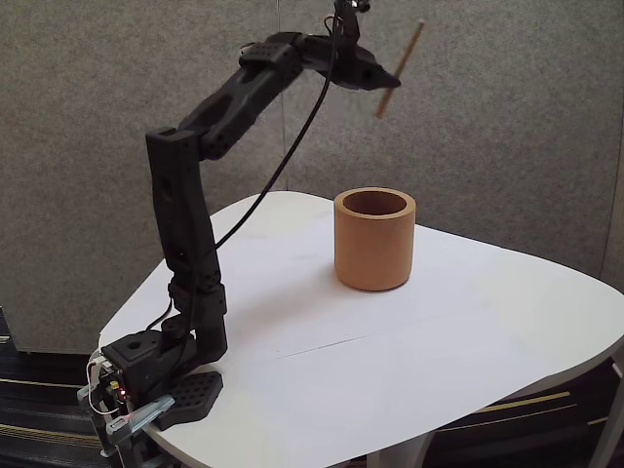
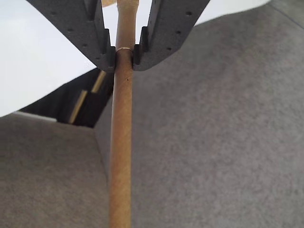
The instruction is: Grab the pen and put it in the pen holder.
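The pen (image 1: 401, 68), a thin tan-brown stick, hangs tilted high in the air in the fixed view, clamped near its lower third by my black gripper (image 1: 390, 78). In the wrist view the gripper (image 2: 124, 57) is shut on the pen (image 2: 121, 142), whose shaft runs down through the picture's middle. The pen holder (image 1: 374, 239), a thick-walled orange-brown cup, stands upright on the white table (image 1: 468, 351), well below the pen and slightly to its left.
The arm's base (image 1: 156, 385) is clamped at the table's front left corner, and a black cable (image 1: 292, 156) hangs from the wrist down in front of the arm. A grey wall stands behind the table.
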Controlling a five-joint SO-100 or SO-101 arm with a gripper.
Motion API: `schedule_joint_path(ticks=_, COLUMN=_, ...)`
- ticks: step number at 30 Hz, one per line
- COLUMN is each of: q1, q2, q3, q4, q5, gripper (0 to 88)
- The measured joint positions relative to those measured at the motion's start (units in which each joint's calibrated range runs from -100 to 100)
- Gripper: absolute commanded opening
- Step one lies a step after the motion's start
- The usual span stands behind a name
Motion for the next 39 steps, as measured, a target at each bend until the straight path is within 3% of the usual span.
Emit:
schedule_joint_path(ticks=5, q1=0.15, q2=-0.17, q3=12.36, q4=-9.75, q5=2.69, gripper=0.7)
schedule_joint_path(ticks=18, q1=-0.66, q2=-21.0, q3=55.87, q4=-23.05, q5=2.98, gripper=0.6)
schedule_joint_path(ticks=23, q1=-0.51, q2=-22.69, q3=60.2, q4=-24.66, q5=2.98, gripper=0.6)
schedule_joint_path(ticks=39, q1=-3.16, q2=-22.95, q3=62.18, q4=-47.2, q5=2.98, gripper=0.6)
